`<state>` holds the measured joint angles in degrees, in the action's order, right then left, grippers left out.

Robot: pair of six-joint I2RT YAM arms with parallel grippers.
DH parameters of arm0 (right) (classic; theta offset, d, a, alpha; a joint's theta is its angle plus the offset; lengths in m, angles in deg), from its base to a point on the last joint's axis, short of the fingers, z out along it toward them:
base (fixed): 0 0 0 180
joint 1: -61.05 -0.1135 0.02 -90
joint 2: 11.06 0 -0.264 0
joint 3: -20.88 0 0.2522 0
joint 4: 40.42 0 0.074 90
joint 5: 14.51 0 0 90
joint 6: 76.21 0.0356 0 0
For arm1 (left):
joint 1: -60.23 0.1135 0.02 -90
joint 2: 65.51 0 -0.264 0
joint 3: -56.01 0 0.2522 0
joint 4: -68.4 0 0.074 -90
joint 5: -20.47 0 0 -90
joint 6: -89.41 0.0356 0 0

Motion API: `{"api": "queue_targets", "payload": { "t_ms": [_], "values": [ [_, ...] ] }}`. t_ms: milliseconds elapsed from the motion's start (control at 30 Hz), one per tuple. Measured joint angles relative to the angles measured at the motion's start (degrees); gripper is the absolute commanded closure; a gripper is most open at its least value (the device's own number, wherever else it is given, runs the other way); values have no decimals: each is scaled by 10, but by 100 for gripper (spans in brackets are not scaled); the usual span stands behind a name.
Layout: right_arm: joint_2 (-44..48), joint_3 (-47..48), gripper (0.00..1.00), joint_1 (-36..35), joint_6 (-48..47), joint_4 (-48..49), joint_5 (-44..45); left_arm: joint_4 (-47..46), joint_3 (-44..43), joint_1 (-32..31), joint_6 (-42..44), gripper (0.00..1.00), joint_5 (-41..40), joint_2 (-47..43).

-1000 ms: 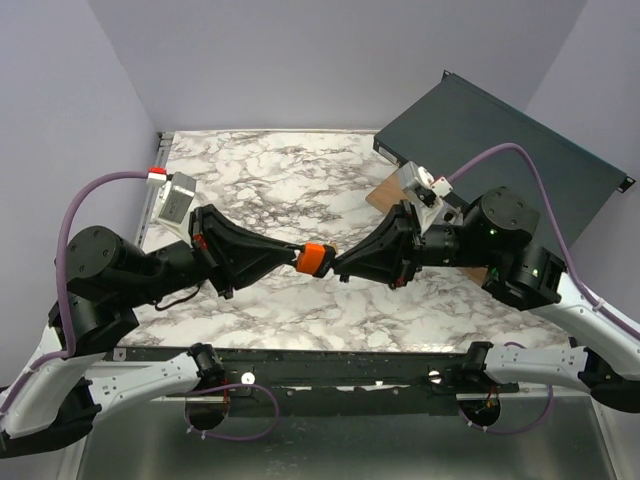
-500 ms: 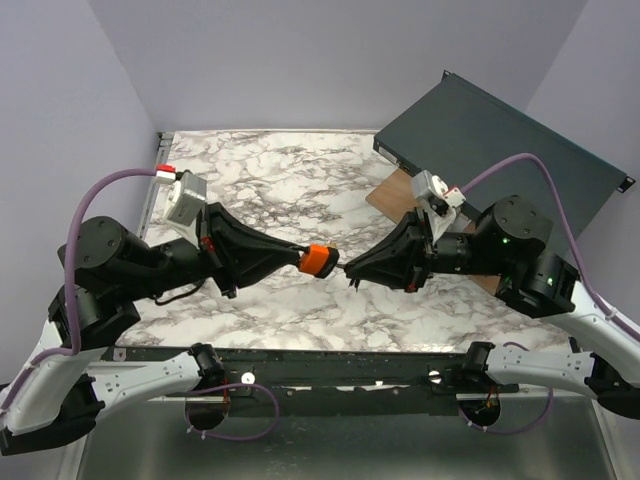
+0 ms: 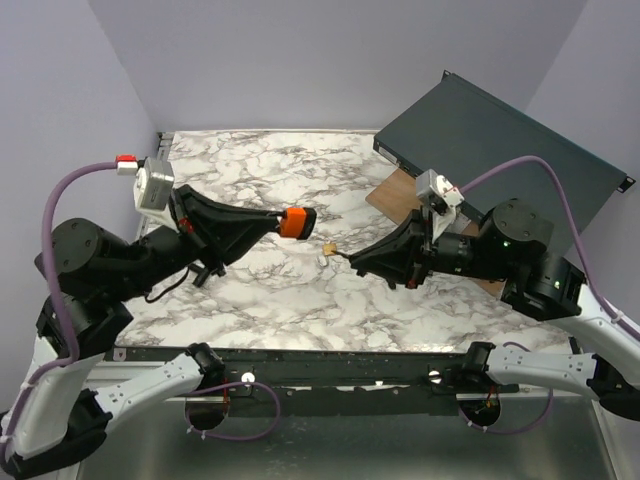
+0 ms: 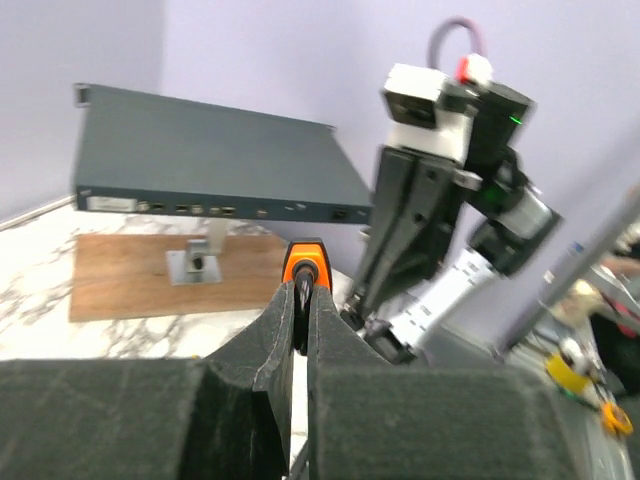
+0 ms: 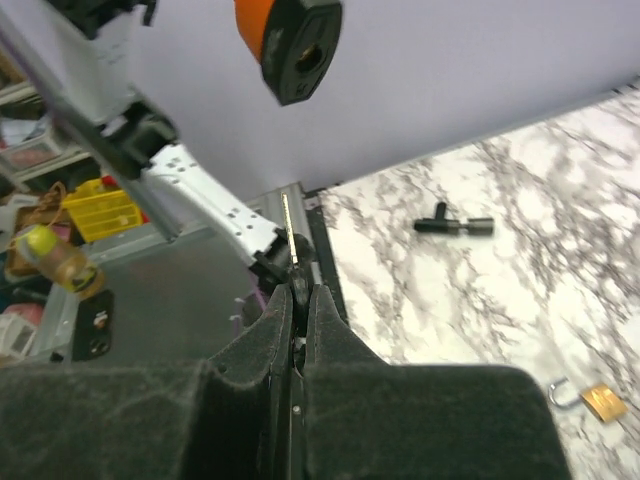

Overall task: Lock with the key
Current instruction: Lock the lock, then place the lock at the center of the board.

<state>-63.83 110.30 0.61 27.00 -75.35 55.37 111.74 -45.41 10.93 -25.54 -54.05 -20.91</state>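
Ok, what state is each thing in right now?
left hand: shut on the orange lock.
orange lock: held above the table, keyhole empty.
right hand: shut on the key.
key: held with its blade sticking out, apart from the lock.
brass padlock: lying loose on the table.

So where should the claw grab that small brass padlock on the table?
Grip the padlock by its brass body, across the side edges, straight down from above: it lies flat on the marble, and the thin shackle offers little hold.
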Motion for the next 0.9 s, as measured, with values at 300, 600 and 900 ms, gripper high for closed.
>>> {"api": "queue_targets", "payload": {
  "t_ms": [300,600,900],
  "values": [
    [-83,-3,99,0,3,-13,120,-64,106,196,-75,100,33,47],
    [-298,74,99,73,24,-20,171,-219,275,359,-202,100,58,156],
    [-485,189,99,163,64,8,199,-331,293,420,-245,100,42,327]
  ]
}}
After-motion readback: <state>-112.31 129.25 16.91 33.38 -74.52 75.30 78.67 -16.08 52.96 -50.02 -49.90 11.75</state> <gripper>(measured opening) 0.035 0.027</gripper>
